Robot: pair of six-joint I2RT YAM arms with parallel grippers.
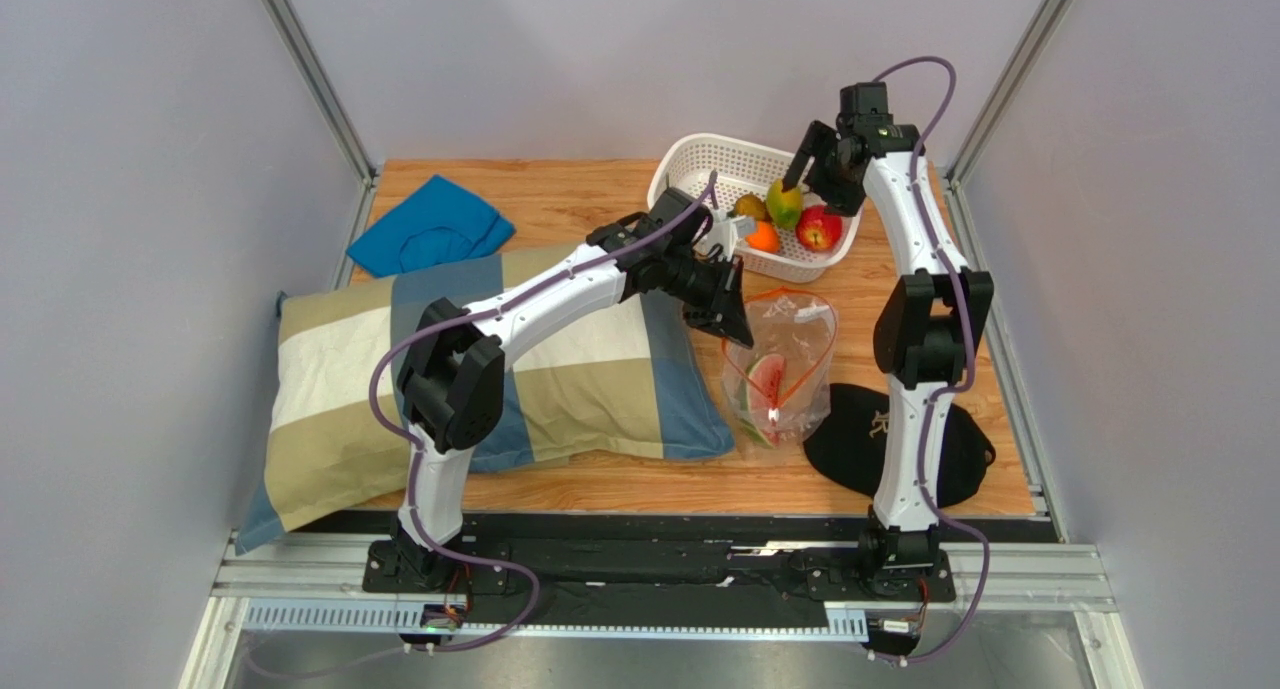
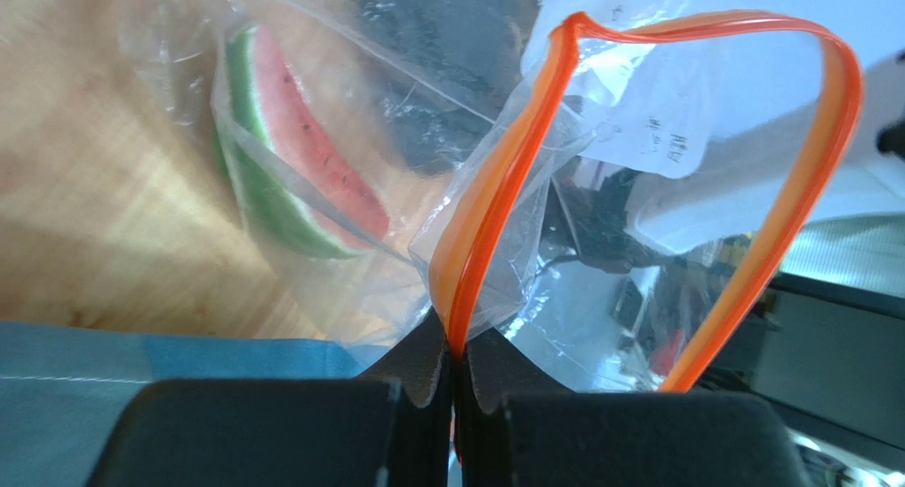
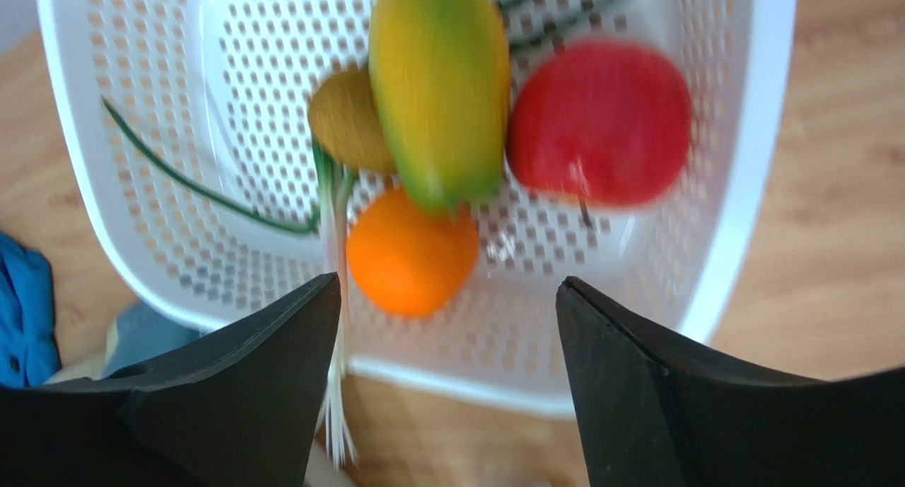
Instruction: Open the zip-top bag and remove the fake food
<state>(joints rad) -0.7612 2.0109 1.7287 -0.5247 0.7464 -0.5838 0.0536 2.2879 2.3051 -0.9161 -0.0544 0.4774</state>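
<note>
The white basket (image 1: 699,157) (image 3: 744,190) stands at the far side of the table (image 1: 571,194). The clear bag (image 1: 796,352) (image 2: 659,116) lies just on the near side of the basket, with its mouth gaping wide. A watermelon slice (image 1: 766,377) (image 2: 308,169) sits inside the bag.

The left gripper (image 1: 732,317) (image 2: 455,365) hangs between the basket and the bag. Its jaws are pinched closed on the bag's orange zip strip (image 2: 483,233).

The right gripper (image 1: 804,161) (image 3: 446,286) hovers right above the basket with its jaws spread apart, gripping nothing. Below it, within the basket's rim, are a yellow-green mango (image 1: 783,203) (image 3: 441,84), a red apple (image 1: 819,229) (image 3: 600,121), an orange (image 1: 763,239) (image 3: 412,252) and a small brown fruit (image 3: 345,121). The mango is blurred, so I cannot tell whether it rests on the others.

A striped pillow (image 1: 346,374) lies to the near left of the basket, and a blue cloth (image 1: 428,224) lies to its left. A black cap (image 1: 864,434) lies on the near side, to the right of the bag.
</note>
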